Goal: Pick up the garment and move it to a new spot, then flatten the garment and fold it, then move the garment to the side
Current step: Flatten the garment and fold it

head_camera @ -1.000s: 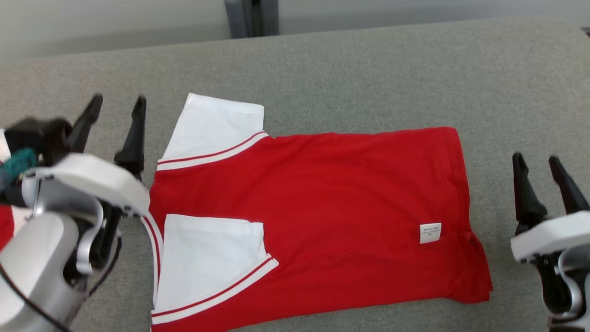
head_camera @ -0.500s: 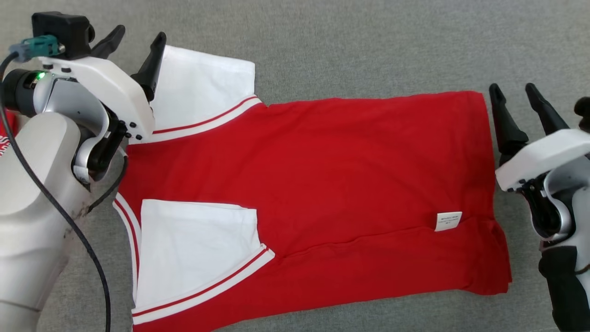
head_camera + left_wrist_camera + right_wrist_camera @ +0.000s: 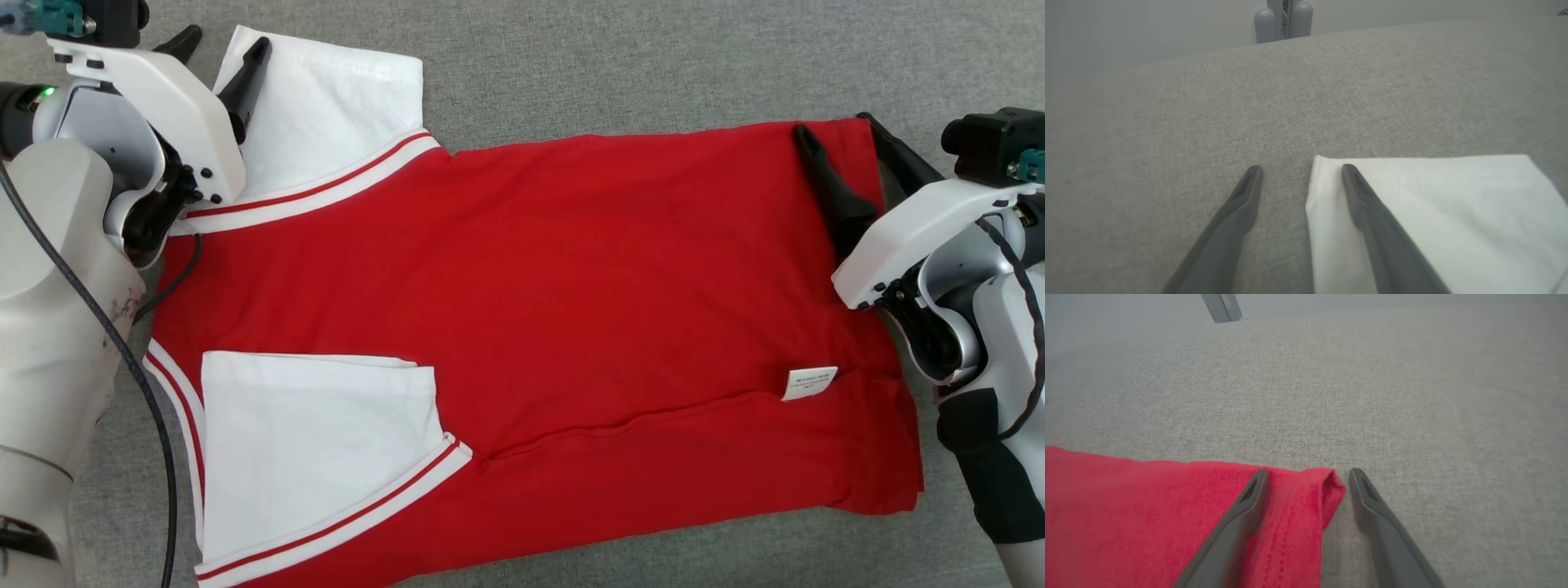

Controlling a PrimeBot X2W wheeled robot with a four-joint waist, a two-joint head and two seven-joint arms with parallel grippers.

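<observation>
Red-and-white short-sleeved shirt (image 3: 522, 269) lies flat; our left tool (image 3: 227, 39) and right tool (image 3: 833, 124), both released, straddle its far corners so we can pinch and fold.

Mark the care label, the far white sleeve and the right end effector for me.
care label (image 3: 810, 383): head view, middle of the white tag.
far white sleeve (image 3: 326, 106): head view, bare middle of the sleeve.
right end effector (image 3: 1309, 471): right wrist view, midway between its fingertips.

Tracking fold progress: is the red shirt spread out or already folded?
Partly folded. The shirt lies flat; its near sleeve is turned in over the red body, while the far sleeve lies spread outward.
</observation>
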